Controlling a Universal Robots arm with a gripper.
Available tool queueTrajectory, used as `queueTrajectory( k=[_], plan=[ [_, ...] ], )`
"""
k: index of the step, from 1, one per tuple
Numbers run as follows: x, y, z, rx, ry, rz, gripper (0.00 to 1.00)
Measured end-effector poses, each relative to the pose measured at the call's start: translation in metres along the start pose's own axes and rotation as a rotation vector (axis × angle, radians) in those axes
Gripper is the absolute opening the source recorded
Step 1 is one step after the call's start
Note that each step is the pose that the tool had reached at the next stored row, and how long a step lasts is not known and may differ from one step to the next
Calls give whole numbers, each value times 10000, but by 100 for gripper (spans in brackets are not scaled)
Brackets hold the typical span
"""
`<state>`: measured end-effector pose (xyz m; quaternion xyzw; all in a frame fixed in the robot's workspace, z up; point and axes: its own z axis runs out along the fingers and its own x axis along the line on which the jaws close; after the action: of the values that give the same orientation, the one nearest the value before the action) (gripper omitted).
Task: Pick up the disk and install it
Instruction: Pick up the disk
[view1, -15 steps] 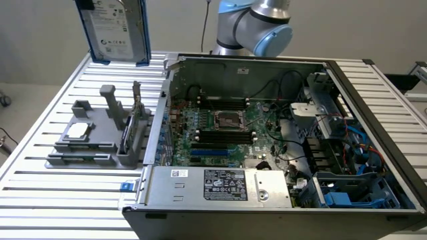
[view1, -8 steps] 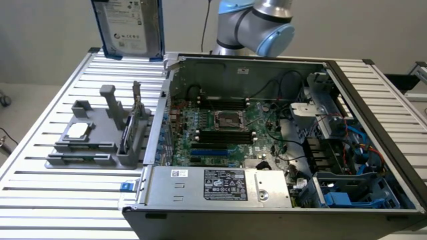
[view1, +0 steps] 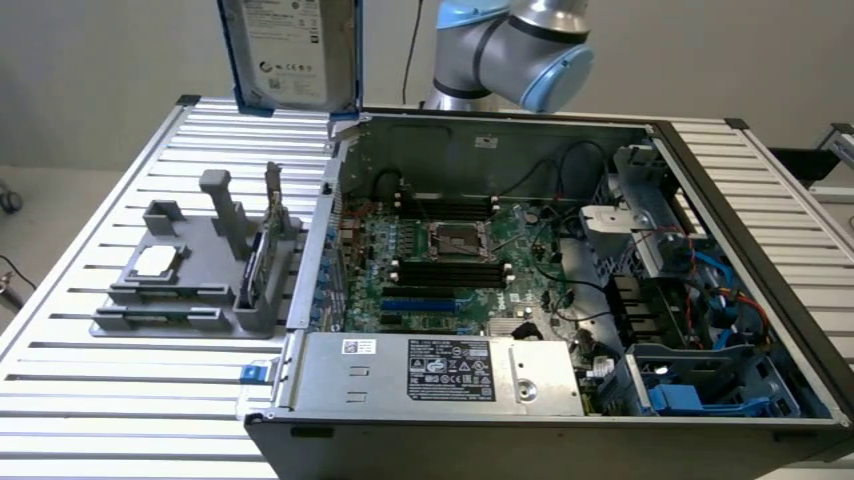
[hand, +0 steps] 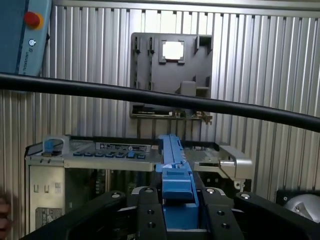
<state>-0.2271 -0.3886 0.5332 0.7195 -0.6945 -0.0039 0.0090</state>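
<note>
Now my pincer (hand: 178, 212) grips the disk (view1: 291, 50) by its blue carrier (hand: 172, 160), jaws partway shut. It hangs upright over an edge of the computer case (view1: 454, 150).

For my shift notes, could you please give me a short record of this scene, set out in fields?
Gripper: the gripper is shut on the disk by its blue carrier
Disk: upright, held above the table, at the exterior view's left of the open computer case
Install: disk not yet in the case
Also on table: grey holder with a small square chip
</note>
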Motion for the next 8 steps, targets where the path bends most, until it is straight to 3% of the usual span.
queueTrajectory(
  k=[8],
  plan=[
    [181, -292, -70, -21, 1, 0, 33]
  ],
)
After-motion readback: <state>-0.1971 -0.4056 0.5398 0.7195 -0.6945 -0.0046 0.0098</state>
